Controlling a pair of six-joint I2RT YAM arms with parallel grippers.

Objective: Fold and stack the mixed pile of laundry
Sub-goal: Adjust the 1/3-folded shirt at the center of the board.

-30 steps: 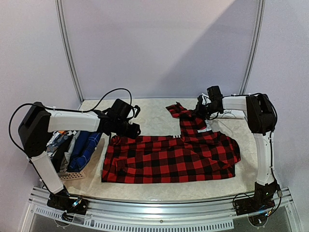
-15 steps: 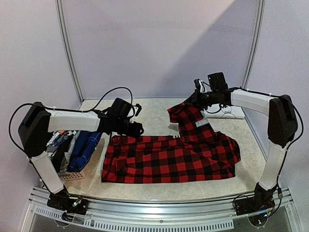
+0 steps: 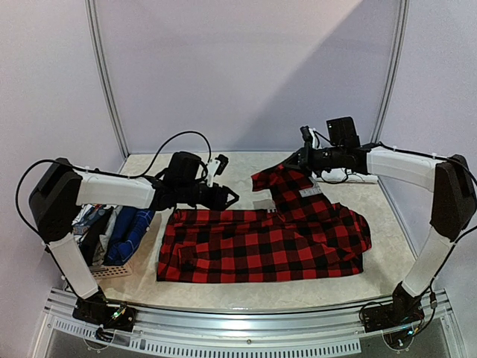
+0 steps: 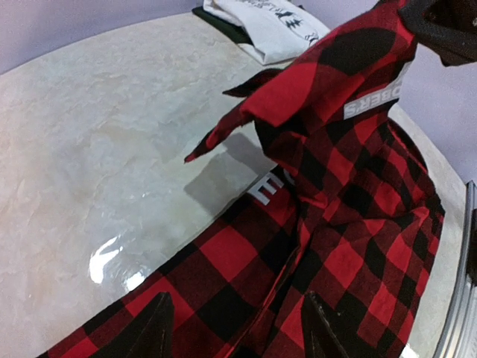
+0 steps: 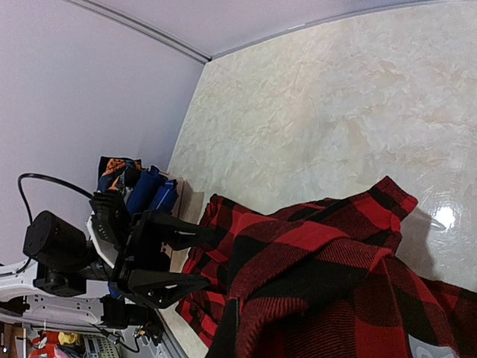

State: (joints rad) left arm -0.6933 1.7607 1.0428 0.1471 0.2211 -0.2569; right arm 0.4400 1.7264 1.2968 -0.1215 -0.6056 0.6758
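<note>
Seen from above, your 2 arms reached in over a pale marbled table point(image 3: 238, 173) from either side. The red-black plaid shirt point(image 3: 261, 246) lay spread flat across the middle of the table, its long side running left to right.

Your right gripper point(image 3: 297, 160) was clamped shut on 1 part of that shirt at the far right. It held the part up off the surface, so the cloth rose in a peak and draped back down to the rest of the garment. The left wrist view showed white lettering point(image 4: 262, 186) on the shirt near the foot of the raised part, and a grey label higher up on it.

Your left gripper point(image 3: 229, 198) hovered just above the shirt's far left edge. Its 2 fingers were spread apart with nothing between them. The left wrist view showed both dark fingertips point(image 4: 158, 328) over the plaid, and I could not tell whether they touched it.

A folded white-and-dark-green printed T-shirt point(image 4: 264, 30) sat at the far right of the table, behind the raised cloth. At the near left, a small pinkish woven basket point(image 3: 112, 271) held blue and navy garments point(image 3: 130, 227) standing on edge, just beside the flat shirt's left end.
</note>
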